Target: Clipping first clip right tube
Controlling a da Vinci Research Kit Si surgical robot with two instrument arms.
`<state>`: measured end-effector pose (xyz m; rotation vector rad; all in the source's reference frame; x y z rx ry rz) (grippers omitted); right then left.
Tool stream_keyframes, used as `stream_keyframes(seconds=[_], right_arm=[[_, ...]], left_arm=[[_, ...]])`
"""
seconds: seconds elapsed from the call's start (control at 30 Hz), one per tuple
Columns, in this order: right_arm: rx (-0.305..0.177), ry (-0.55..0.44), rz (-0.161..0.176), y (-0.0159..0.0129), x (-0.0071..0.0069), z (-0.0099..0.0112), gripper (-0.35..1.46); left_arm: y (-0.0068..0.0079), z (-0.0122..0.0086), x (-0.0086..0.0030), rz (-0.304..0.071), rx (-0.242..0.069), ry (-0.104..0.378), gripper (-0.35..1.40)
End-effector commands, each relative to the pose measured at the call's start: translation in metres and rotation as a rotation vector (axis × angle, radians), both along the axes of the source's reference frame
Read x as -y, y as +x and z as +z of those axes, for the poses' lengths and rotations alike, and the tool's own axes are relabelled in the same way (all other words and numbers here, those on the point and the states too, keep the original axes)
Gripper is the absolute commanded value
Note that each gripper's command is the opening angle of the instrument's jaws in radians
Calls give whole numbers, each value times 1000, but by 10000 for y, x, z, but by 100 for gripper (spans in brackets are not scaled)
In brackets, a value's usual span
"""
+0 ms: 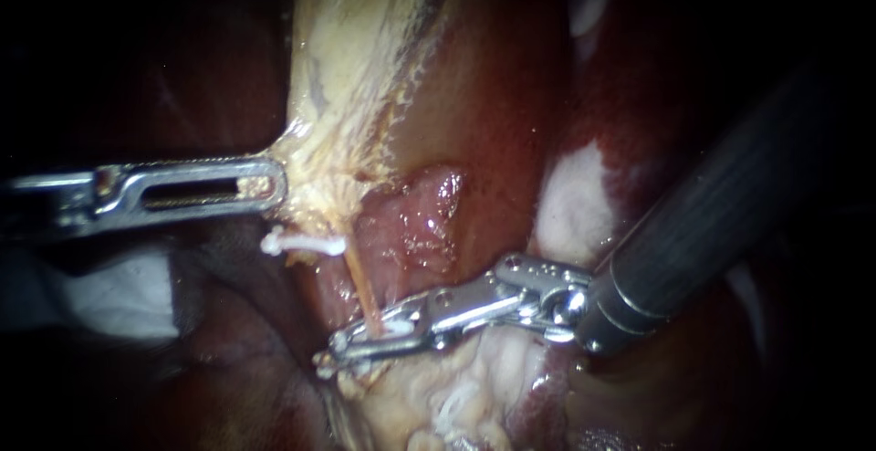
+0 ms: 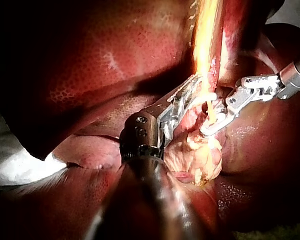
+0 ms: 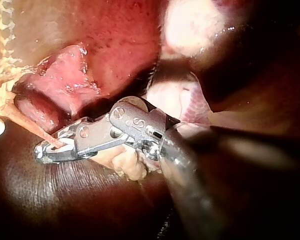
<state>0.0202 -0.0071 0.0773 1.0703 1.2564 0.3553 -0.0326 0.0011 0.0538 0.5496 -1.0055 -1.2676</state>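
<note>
The right tube [image 1: 361, 288] is a thin, orange-tan strand, drawn straight and taut. It leaves the frayed yellowish tissue [image 1: 328, 191] and slants down and a little to the right across wet pink-red tissue [image 1: 411, 232]. Its lower end runs in between the jaws of my right instrument [image 1: 342, 352], which lie closed on it from both sides, back from their tips. A bit of white, the clip [image 1: 398, 327], shows between the jaws just where the tube enters. In the right wrist view the tube [image 3: 32, 127] meets the jaws at a slant, with the clip [image 3: 65, 147] just behind it.
</note>
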Motion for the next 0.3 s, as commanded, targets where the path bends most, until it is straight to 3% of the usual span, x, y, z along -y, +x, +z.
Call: stream_keyframes(seconds=[0.03, 0.3], right_arm=[[0, 0, 1, 0, 0, 0, -35], [-1, 0, 1, 0, 0, 0, -35]], left_arm=[[0, 0, 0, 0, 0, 0, -35], [0, 0, 0, 0, 0, 0, -35]])
